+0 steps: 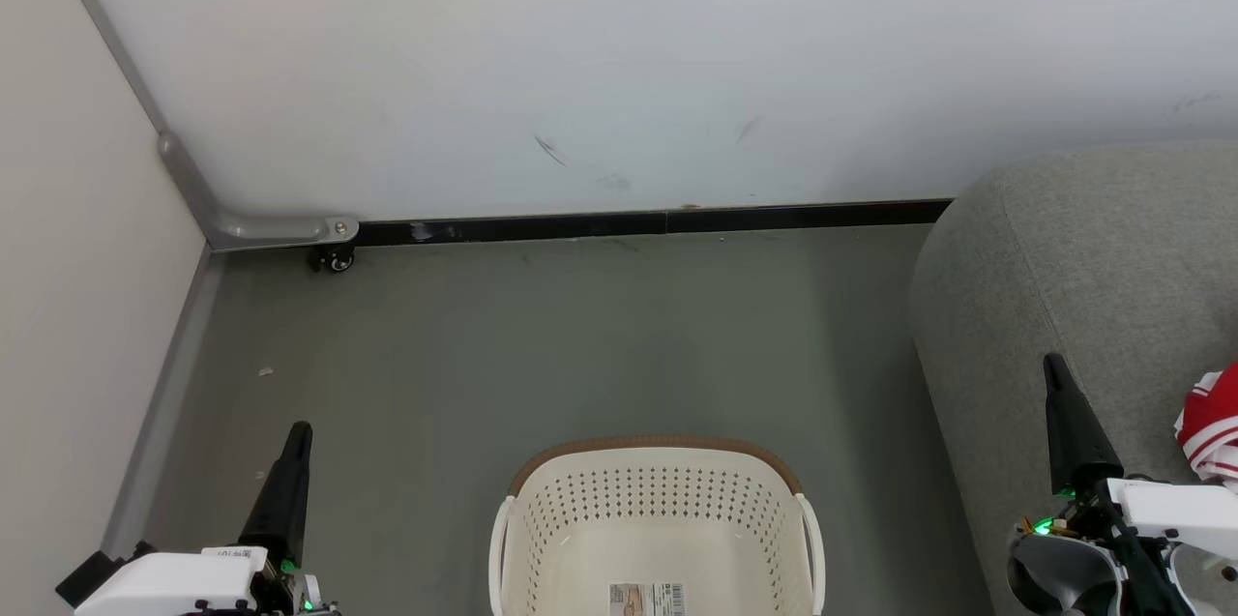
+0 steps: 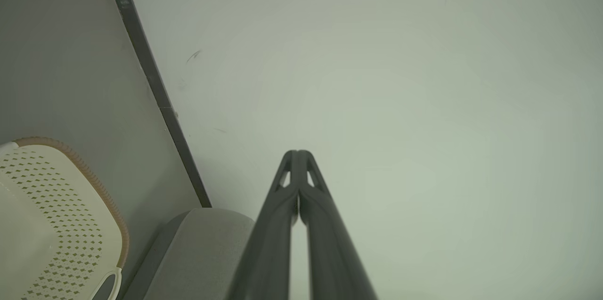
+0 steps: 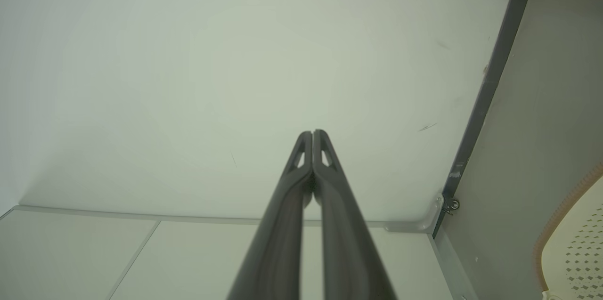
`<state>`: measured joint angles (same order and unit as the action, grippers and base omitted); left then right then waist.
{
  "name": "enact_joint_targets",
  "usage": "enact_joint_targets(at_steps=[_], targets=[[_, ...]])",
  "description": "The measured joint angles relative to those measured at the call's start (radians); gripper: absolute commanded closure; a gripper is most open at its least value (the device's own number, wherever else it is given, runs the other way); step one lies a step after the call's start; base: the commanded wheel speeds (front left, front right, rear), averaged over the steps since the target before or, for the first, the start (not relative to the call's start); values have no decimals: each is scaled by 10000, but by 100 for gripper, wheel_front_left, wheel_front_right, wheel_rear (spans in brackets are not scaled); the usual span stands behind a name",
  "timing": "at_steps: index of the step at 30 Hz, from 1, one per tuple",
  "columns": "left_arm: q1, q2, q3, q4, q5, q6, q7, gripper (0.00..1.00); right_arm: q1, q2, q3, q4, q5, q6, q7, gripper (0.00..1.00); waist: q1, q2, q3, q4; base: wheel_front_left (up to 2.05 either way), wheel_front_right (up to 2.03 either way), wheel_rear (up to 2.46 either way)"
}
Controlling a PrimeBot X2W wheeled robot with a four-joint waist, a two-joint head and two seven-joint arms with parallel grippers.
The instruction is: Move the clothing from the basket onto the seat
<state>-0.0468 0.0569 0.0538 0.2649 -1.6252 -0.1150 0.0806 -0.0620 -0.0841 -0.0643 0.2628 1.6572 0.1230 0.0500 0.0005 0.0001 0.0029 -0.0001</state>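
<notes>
The cream-white basket (image 1: 658, 524) with a brown rim stands on the floor at the bottom centre of the head view; no clothing shows inside the part I see, just a label on its bottom. The basket (image 2: 56, 224) and the basket (image 3: 574, 248) also edge into the wrist views. The grey seat (image 1: 1074, 297) fills the right side, and red clothing (image 1: 1214, 432) with white stripes lies on it at the right edge. My left gripper (image 1: 300, 432) is shut and holds nothing, left of the basket. My right gripper (image 1: 1054, 366) is shut and holds nothing, in front of the seat.
A pale wall with a dark baseboard (image 1: 638, 224) runs behind the basket. A second wall closes the left side, with a small caster wheel (image 1: 335, 258) at the corner. Grey-green floor (image 1: 580, 345) lies between the basket and the wall.
</notes>
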Motion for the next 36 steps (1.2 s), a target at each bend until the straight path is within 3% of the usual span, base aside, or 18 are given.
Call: enact_joint_targets(at_steps=[36], targets=[[-105, -4, 27, 100, 2, -13, 71, 100, 0, 2, -35, 10, 0, 0, 31, 100, -2, 0, -2, 1, 0, 0, 0]])
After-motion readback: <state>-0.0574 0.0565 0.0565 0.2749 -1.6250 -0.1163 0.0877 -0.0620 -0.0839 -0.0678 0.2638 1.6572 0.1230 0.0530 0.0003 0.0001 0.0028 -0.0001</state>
